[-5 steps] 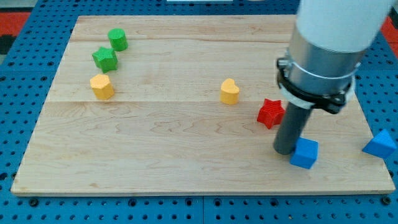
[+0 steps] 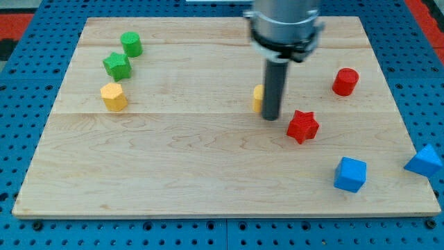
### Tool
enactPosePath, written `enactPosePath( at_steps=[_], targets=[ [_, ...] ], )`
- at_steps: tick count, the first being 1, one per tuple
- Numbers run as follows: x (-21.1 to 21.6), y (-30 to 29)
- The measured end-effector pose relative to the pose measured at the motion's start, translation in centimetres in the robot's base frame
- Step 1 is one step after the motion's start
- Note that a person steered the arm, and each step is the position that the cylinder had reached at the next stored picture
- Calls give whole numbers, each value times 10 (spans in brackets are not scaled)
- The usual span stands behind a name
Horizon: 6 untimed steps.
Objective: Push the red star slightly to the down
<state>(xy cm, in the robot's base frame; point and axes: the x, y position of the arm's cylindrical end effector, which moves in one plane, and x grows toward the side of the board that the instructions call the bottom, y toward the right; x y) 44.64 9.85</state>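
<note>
The red star (image 2: 302,126) lies on the wooden board (image 2: 173,160), right of centre. My tip (image 2: 270,118) stands just to the star's upper left, a small gap apart, not touching it. The rod covers the right part of a yellow block (image 2: 257,98) behind it.
A red cylinder (image 2: 345,81) sits at the upper right. A blue cube (image 2: 349,174) lies at the lower right and a blue block (image 2: 424,161) at the right edge. At the upper left are a green cylinder (image 2: 131,44), a green star (image 2: 116,66) and a yellow block (image 2: 114,96).
My tip has moved up and to the left, from beside the blue cube to the red star's upper left. The red cylinder, hidden before, now shows. The blue cube sits slightly further right and lower.
</note>
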Motion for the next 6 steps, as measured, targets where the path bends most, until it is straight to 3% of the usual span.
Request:
enactPosePath(
  at_steps=[6],
  targets=[
    [44,25]
  ],
)
